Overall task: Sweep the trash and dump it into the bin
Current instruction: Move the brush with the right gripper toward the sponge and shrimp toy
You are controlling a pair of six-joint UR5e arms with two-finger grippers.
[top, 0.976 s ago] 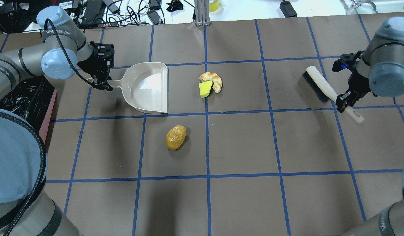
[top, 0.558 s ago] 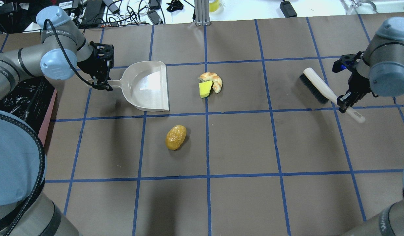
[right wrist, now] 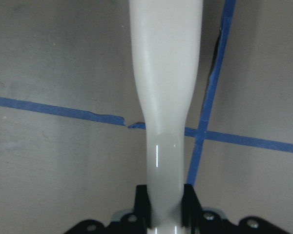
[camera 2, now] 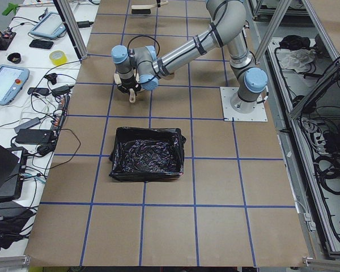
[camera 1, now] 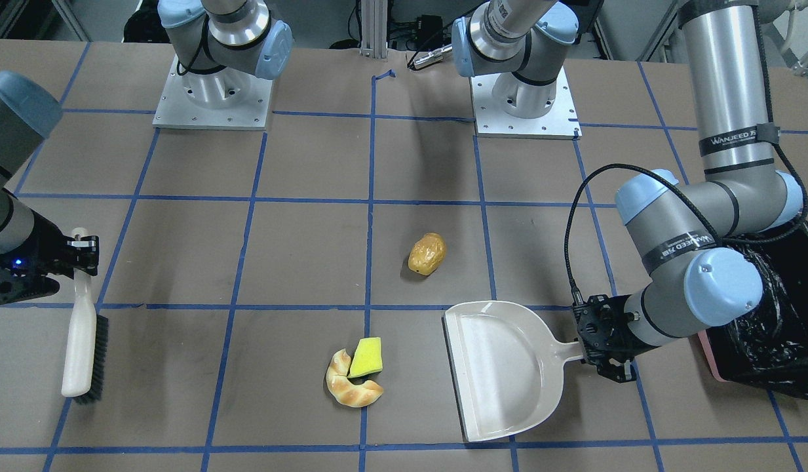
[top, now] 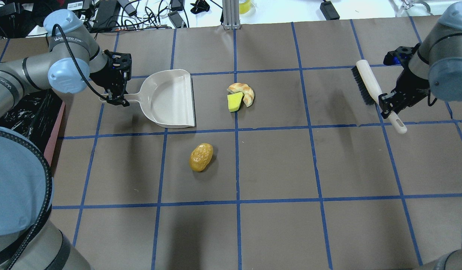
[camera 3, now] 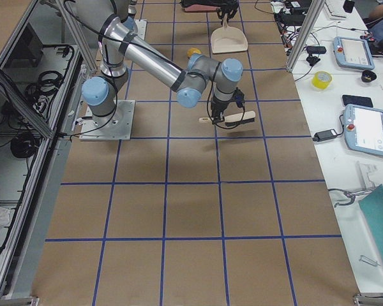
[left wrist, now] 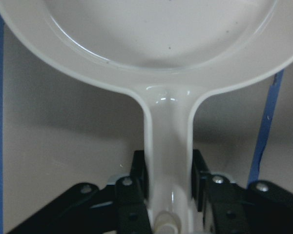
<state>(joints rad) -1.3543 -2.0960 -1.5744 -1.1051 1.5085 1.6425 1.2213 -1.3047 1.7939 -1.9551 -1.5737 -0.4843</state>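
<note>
My left gripper (top: 116,98) is shut on the handle of the cream-white dustpan (top: 171,99), which sits low over the table with its mouth toward the trash. The wrist view shows the fingers (left wrist: 138,176) clamping the handle (left wrist: 167,141). The sponge wedge (top: 234,101) leans on the twisted bread piece (top: 245,92) just right of the dustpan mouth. The potato-like lump (top: 201,156) lies alone nearer the robot. My right gripper (top: 388,106) is shut on the handle of a black-bristled brush (top: 367,87) at the far right, away from the trash. The bin (camera 1: 770,321) stands at the left table edge.
The bin's black bag (camera 2: 147,154) lies open behind my left arm. The table is brown paper with a blue tape grid. Cables and devices sit beyond the far edge (top: 141,15). The arm bases (camera 1: 525,98) stand on the robot's side.
My right gripper has moved the brush farther from the robot and turned it more upright in the overhead view. The dustpan has turned slightly, and its mouth has shifted a little toward the trash.
</note>
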